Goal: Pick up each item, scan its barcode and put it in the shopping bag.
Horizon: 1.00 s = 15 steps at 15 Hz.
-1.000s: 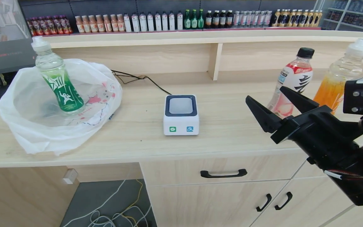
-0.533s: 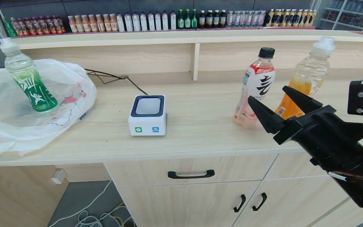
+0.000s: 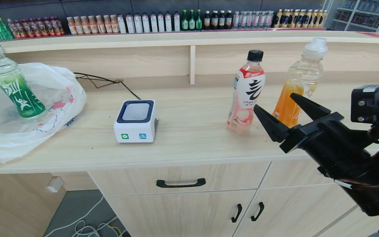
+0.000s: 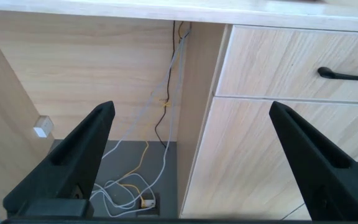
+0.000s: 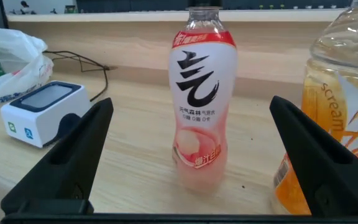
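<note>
Two sets of jaws released; right gripper (image 3: 273, 101) facing pink bottle (image 3: 246, 95); left gripper (image 4: 191, 106) facing cabinet (image 4: 260, 62).

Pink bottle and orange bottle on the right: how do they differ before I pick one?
Cap: black on the pink bottle, clear on the orange bottle.
Body: the pink bottle wears a white, red and pink label; the orange bottle is clear above, orange below.
Place: the pink bottle stands centred before the open right hand, the orange bottle farther right.
Both stand upright, capped, on the counter.
</note>
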{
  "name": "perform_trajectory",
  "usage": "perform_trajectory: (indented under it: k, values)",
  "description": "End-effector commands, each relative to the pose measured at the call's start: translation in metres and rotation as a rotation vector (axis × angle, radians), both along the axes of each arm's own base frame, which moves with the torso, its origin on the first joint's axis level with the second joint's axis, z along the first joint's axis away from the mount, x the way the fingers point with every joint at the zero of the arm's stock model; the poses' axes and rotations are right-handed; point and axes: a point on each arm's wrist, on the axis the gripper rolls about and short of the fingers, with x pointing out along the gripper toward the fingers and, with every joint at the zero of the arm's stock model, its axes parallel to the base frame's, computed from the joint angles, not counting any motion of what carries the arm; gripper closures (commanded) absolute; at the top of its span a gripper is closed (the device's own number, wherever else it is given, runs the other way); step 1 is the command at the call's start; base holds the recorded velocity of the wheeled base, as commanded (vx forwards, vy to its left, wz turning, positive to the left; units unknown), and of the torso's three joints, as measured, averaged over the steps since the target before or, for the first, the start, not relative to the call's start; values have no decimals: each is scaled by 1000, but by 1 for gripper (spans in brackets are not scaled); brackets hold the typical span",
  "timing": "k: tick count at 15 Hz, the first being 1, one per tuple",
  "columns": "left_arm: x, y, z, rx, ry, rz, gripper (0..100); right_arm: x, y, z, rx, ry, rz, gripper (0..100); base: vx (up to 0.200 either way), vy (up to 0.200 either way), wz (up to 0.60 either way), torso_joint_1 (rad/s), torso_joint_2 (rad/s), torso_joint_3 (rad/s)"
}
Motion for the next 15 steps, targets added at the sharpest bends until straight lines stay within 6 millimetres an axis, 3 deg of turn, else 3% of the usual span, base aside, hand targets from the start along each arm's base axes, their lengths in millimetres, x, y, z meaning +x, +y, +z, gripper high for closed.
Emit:
perform_trajectory:
  k: [1,6,12,15]
  values:
    - [0,0,0,1,0,-2,0,4,12,-5,-19,10,26,0,0,0,0,0,0,0]
    - [0,0,0,3,0,0,0,14,38,-8,45,49,-56,0,0,0,0,0,0,0]
    - [0,0,0,3,0,-2,0,32,50,-22,24,83,-66,0,0,0,0,0,0,0]
    - [0,0,0,3,0,-2,0,42,54,-18,53,67,-105,0,0,0,0,0,0,0]
